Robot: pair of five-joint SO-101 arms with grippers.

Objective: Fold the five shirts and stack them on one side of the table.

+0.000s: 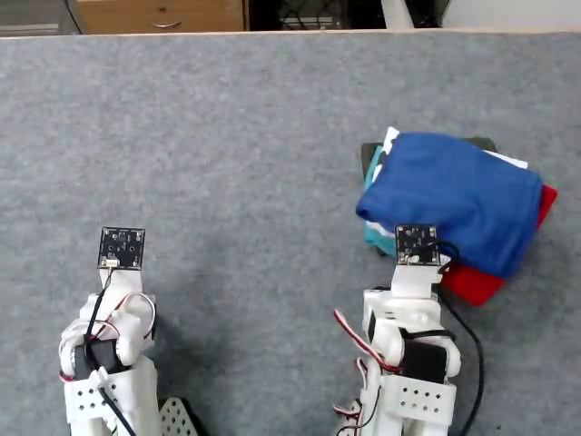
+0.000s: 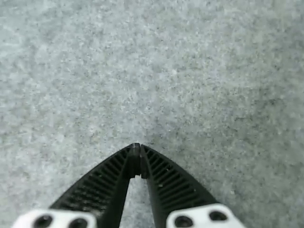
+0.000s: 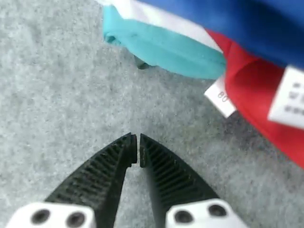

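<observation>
Four shirts half-hidden under blue shirt

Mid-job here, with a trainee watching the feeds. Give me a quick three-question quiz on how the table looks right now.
1. Multiple choice: which colour of shirt tops the stack? A red, B blue, C teal.
2. True or false: the left arm's jaws are shut on a shirt.
3. Fill in: the stack lies beside the ___ arm.
Key: 1 B, the blue shirt. 2 False: they are shut over bare table. 3 right.
</observation>
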